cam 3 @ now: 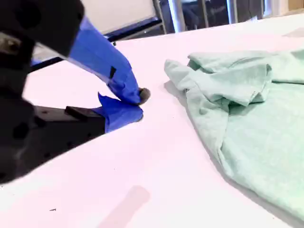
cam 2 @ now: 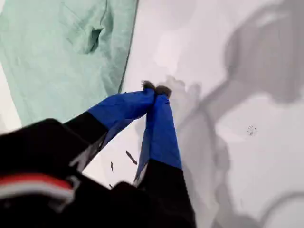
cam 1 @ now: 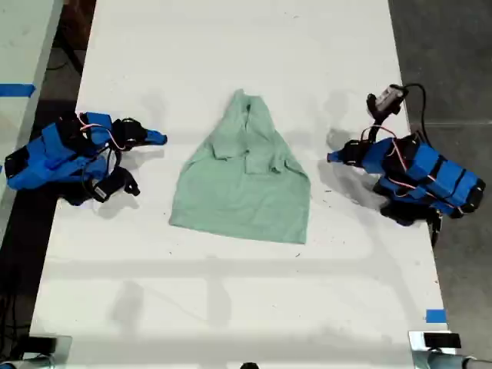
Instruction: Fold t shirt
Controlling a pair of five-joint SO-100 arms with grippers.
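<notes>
The pale mint-green t shirt lies flat and wrinkled in the middle of the white table, sleeves folded inward and hem toward the near edge. My first gripper is on the exterior view's right, shut and empty, a short gap from the shirt's edge. In the first wrist view its tips meet over bare table beside the t shirt. My second gripper is on the exterior view's left, shut, low to the table and apart from the shirt. The second wrist view shows it with the t shirt beyond.
A small camera with a cable is mounted on the arm on the exterior view's right. Blue tape marks the table's near corner on that side. Another table stands past the exterior view's left edge. Metal clamps hold the near edge.
</notes>
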